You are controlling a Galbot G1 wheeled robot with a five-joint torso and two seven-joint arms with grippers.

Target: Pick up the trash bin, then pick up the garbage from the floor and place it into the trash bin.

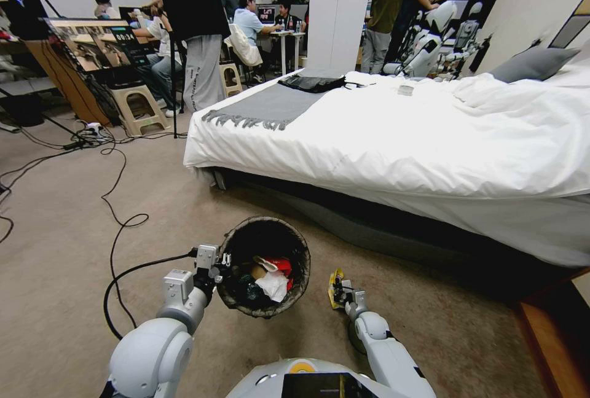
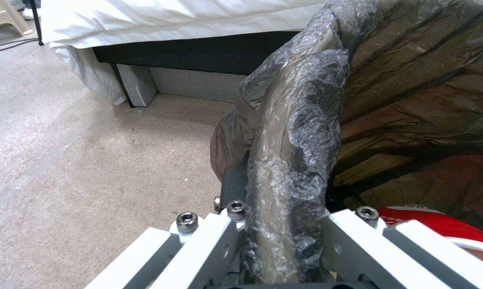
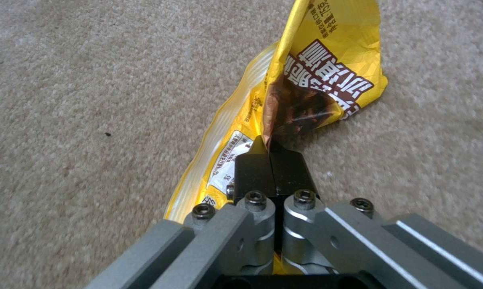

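Trash bin point(image 2: 412, 100): far rim cut by frame edge, wall hidden under liner. Red cup point(image 2: 439, 224): partly cut off. Yellow snack wrapper point(image 3: 316, 80): top cropped, print partly unreadable.

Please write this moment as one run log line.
left gripper: shut on trash bin rim | right gripper: shut on yellow snack wrapper, beside bin | bin: holds litter

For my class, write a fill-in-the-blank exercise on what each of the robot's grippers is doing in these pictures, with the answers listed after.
1. The left gripper is clamped on the ____ of the trash bin.
2. The right gripper is shut on a ____ snack wrapper.
3. The floor under the wrapper is covered with ____.
4. Inside the bin lie a white tissue and a ____ paper cup.

Answers: rim; yellow; carpet; red
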